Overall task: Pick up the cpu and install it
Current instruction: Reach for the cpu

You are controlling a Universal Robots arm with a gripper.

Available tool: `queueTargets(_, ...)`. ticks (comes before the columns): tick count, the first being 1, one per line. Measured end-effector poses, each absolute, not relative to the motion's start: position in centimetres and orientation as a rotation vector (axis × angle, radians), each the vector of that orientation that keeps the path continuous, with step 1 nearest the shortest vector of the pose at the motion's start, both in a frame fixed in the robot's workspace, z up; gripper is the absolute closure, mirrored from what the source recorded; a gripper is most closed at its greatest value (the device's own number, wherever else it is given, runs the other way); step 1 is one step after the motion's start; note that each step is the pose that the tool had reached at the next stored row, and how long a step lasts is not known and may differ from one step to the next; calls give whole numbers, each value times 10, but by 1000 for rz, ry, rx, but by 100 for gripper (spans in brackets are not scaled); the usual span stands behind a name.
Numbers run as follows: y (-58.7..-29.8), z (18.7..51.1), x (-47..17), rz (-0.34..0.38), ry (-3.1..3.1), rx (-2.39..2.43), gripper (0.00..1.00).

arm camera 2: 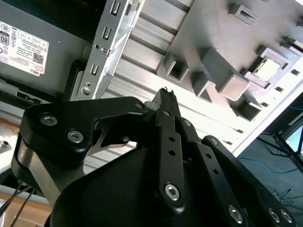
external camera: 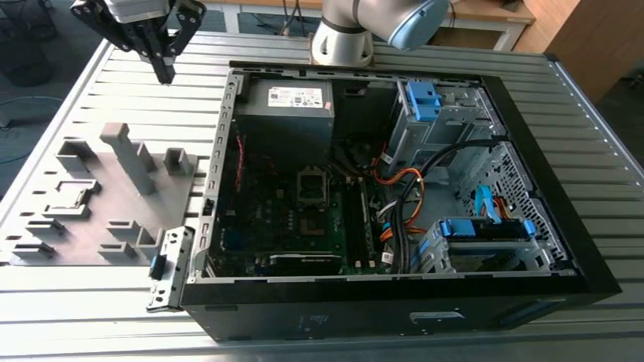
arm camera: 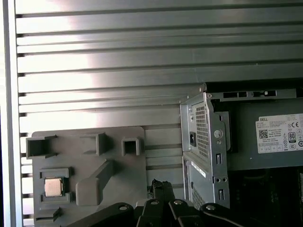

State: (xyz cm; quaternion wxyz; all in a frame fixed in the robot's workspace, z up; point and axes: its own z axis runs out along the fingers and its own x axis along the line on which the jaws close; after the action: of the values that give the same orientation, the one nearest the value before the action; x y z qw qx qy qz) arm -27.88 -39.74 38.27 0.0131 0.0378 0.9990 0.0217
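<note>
**A:** Where is the cpu (arm camera: 53,187) sitting?

**B:** It's lying flat in a square pocket of the gray holder tray (external camera: 176,196), toward the exterior view's left.

**A:** And the gripper (external camera: 164,75)?

**B:** It's hanging above the slatted table (external camera: 60,98) past the tray's far edge, fingers pinched together on nothing (the chip is lying leftward of it and nearer the camera, well apart). The open computer case (external camera: 332,320) is sitting to the right.
</note>
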Motion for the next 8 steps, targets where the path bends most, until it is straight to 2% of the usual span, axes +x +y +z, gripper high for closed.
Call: queueTargets(8,-397,381,-298,68,3112,118,89)
